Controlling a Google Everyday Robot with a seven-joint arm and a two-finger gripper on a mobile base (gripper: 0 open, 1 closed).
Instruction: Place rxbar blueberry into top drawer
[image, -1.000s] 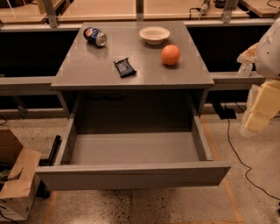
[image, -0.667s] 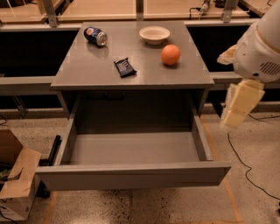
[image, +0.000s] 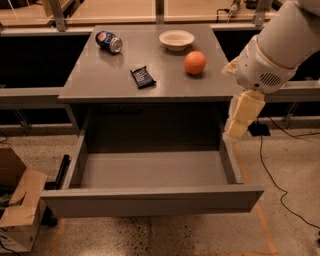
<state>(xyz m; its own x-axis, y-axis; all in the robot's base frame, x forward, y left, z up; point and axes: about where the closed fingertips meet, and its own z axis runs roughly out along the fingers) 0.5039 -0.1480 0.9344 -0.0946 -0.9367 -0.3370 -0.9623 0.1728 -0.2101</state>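
Camera view: my hand (image: 239, 120) hangs empty off the right edge of the surface (image: 172, 82), just outside the right wall of the open drawer (image: 150, 201); it is wide open. The bar (image: 143, 77) lies flat on the surface, well left of the hand, higher and farther back. Its long axis runs roughly front to back, the near end canted toward the hand's side. The orange (image: 195, 63) sits nearer the hand than the bar does, so I judge the reach must pass in front of it. The wrapper's white print is too faint to read, and so is the label on the can (image: 109, 41), which lies beyond the bar.
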